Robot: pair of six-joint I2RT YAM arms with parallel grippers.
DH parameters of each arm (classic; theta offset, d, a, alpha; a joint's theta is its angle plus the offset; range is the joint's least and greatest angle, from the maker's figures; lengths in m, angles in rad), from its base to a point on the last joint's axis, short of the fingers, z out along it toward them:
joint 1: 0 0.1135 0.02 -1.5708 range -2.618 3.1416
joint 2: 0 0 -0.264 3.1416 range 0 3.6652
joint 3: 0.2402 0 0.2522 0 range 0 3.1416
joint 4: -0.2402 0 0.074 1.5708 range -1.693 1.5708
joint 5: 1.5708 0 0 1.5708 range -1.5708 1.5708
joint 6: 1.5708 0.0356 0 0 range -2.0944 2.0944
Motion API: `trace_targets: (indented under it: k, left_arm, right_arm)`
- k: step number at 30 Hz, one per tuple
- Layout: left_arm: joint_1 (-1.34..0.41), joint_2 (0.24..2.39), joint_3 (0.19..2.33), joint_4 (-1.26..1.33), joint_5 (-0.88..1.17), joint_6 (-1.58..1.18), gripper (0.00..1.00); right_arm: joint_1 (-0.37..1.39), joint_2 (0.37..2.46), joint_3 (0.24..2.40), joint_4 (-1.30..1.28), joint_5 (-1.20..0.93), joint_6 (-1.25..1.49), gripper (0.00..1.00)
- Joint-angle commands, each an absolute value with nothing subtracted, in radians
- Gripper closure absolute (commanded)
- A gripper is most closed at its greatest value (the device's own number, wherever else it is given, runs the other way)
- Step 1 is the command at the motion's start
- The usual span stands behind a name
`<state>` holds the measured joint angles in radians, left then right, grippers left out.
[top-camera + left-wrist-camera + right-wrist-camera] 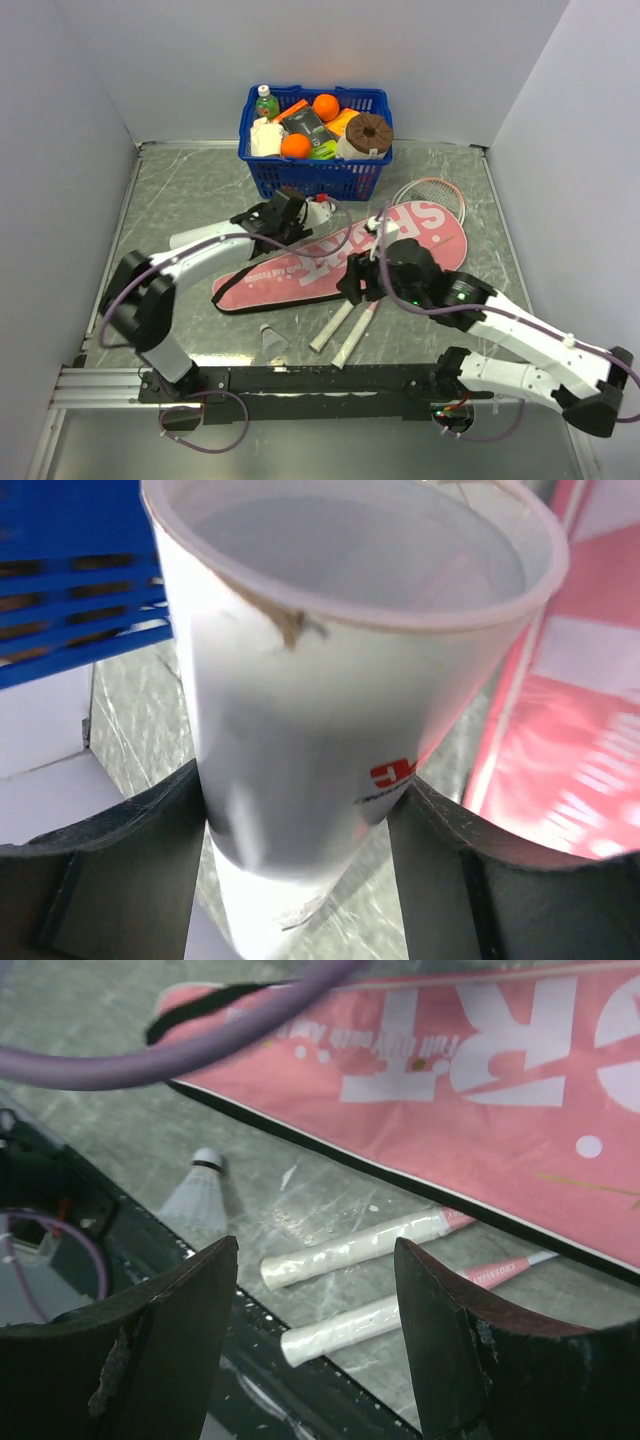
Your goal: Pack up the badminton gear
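Observation:
My left gripper (296, 216) is shut on the long white tube (319, 211) beside the cover's upper edge; in the left wrist view the tube (330, 680) sits between both fingers, open end up. The pink "SPORT" cover (340, 255) lies diagonally mid-table. Racket heads (432, 196) stick out at its right end. Two white-pink handles (333, 325) lie below it. My right gripper (358, 286) is open and empty above the handles (350, 1250), cover (480, 1090) beyond. A white shuttlecock (270, 338) lies near the front rail, and shows in the right wrist view (195, 1195).
The blue basket of groceries (312, 172) stands at the back, just behind the left gripper, and shows in the left wrist view (70, 590). A black rail (320, 380) runs along the near edge. White walls enclose the table. A purple cable (170, 1055) crosses the right wrist view.

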<state>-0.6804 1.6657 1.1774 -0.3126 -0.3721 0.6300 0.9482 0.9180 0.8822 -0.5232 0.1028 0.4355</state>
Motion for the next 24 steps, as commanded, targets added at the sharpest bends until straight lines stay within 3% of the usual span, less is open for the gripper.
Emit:
trace_targets:
  k: [1,12,18,24]
  left_arm:
    - [-0.739,1.519,1.187,-0.429,-0.322,0.471,0.99]
    - [-0.919,1.231,1.026,-0.437,-0.149,0.17,0.99]
    - [-0.943,1.082,0.893,-0.359,0.012,0.074,0.99]
    - [-0.989,1.035,0.839,-0.385,0.049,0.028,0.99]
  right_arm:
    - [0.943,0.807,0.954,-0.629,0.077,0.403,0.29]
    - [0.943,0.716,1.055,-0.764,0.005,0.353,0.31]
    - [0.942,0.712,1.035,-0.718,-0.073,0.341,0.36]
    - [0.943,0.767,1.035,-0.65,-0.17,0.308,0.4]
